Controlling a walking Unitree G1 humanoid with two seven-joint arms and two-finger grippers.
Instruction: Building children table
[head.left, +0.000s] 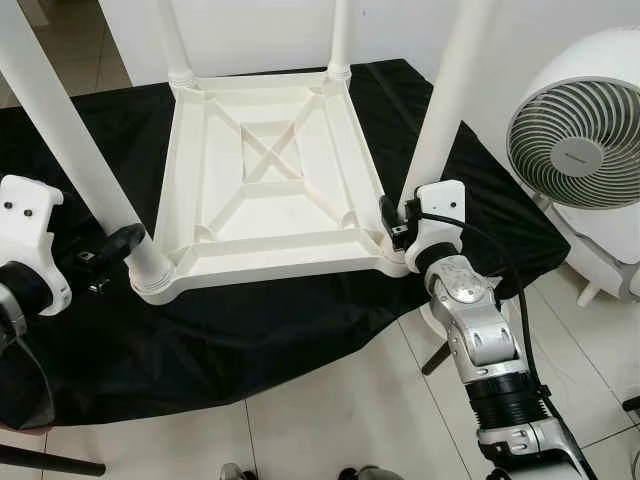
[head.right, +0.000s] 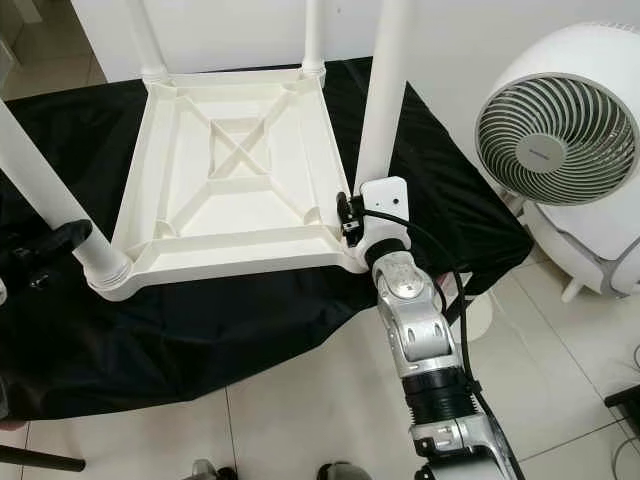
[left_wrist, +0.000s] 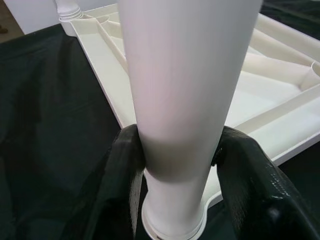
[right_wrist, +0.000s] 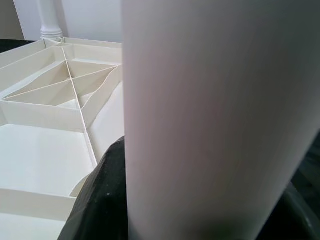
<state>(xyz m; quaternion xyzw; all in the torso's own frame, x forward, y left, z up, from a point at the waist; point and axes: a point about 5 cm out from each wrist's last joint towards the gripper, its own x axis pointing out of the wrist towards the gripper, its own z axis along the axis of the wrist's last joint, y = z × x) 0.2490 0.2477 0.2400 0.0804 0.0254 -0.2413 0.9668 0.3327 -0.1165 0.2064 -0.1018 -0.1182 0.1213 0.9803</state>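
Tabletop (head.left: 270, 185): white plastic, lying upside down on black cloth (head.left: 230, 340), four legs standing up from its corners.
Left gripper (left_wrist: 180, 165): clenched around near-left leg (head.left: 75, 140) just above its socket; left wrist view shows both black fingers (left_wrist: 125, 175) pressed to the tube.
Right gripper (head.left: 397, 222): at near-right leg (head.left: 445, 100); right wrist view shows fingers flanking it, grasp appears closed.
Right arm: extended forward, wrist bent.
Cut off: leg tops.
Fan (head.left: 585, 130): on floor, right.

Floor (head.left: 330, 410): pale glossy tiles, thin grout lines. Black cloth (head.left: 250, 330) spread over a table — creased, reaching back to a plain white wall (head.left: 260, 30). White round fan (head.right: 570, 140) stands right, on tile. Light even.
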